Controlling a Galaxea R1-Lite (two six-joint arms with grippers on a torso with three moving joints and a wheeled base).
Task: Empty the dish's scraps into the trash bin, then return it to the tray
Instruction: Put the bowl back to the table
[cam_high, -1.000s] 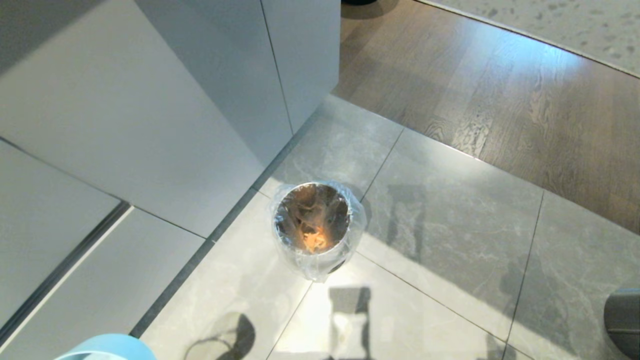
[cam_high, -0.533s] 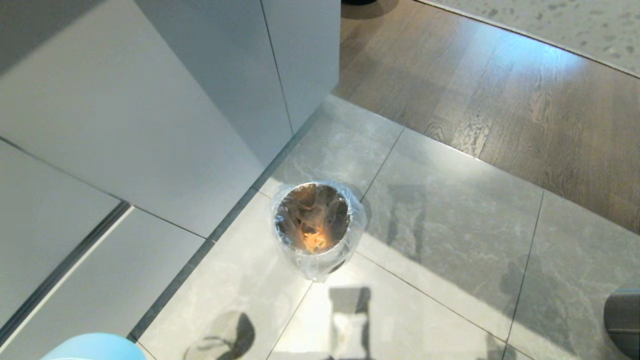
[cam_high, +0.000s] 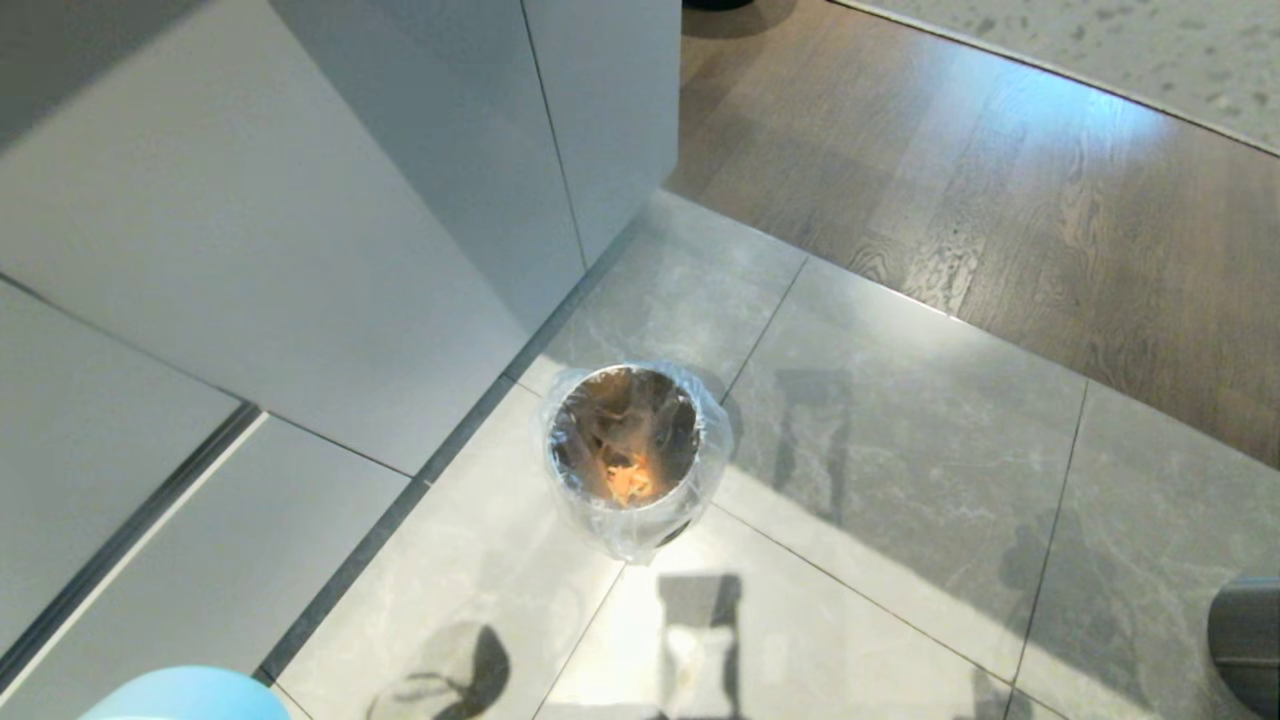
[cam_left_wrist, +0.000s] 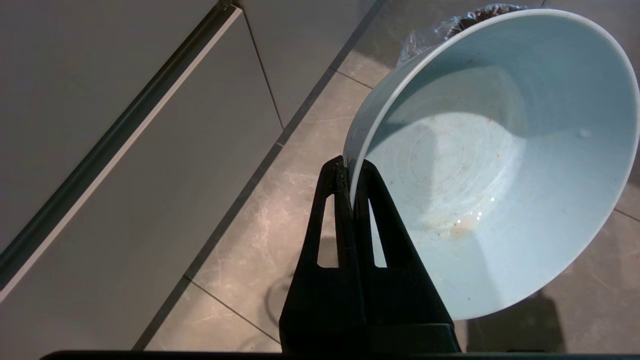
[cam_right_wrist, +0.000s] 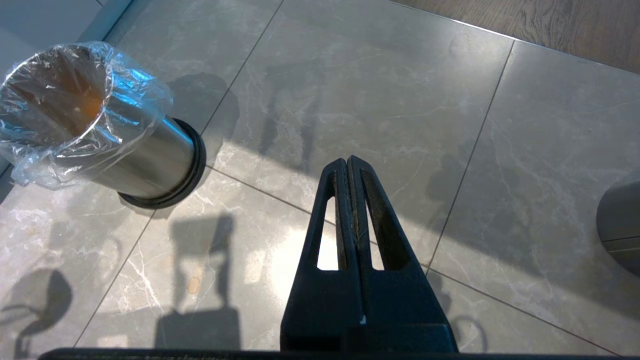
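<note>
- Pale-blue and glossy, the dish is round, with a thin white-looking rim; its inside holds only a greasy film and a few tiny specks.
- It hangs tilted above the grey tiled floor, near the trash bin; in the head view only its edge shows.
- The left end effector is clenched on the dish's rim, one black finger inside and one outside.
- The trash bin, shiny metal lined with a crinkly clear bag, stands on the floor just beside the white cabinets, with orange scraps lying inside.
- The right end effector hovers over the floor, apart from the trash bin, fingers pressed together on nothing.
</note>
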